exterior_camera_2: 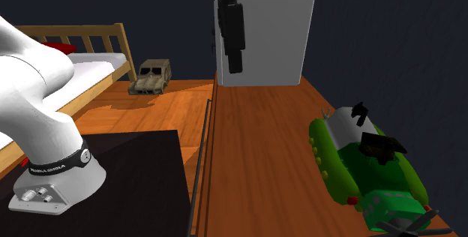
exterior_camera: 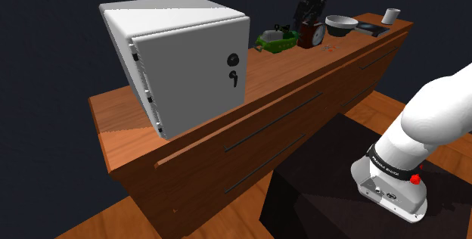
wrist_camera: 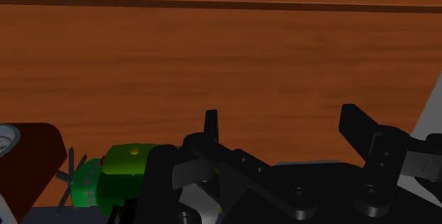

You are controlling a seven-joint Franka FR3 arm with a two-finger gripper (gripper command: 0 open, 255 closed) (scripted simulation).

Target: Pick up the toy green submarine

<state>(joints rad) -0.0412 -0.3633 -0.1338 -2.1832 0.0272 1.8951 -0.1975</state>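
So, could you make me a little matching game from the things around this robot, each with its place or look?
Things:
1. toy submarine
2. toy jeep
3. cup
4. safe

Descriptions:
A. stands on the floor beside the bed
B. has a black knob and handle on its door
C. green, lying on the dresser top
D. small and white, at the dresser's far end in the shoulder view, beyond the bowl

Pairs: 1-C, 2-A, 3-D, 4-B
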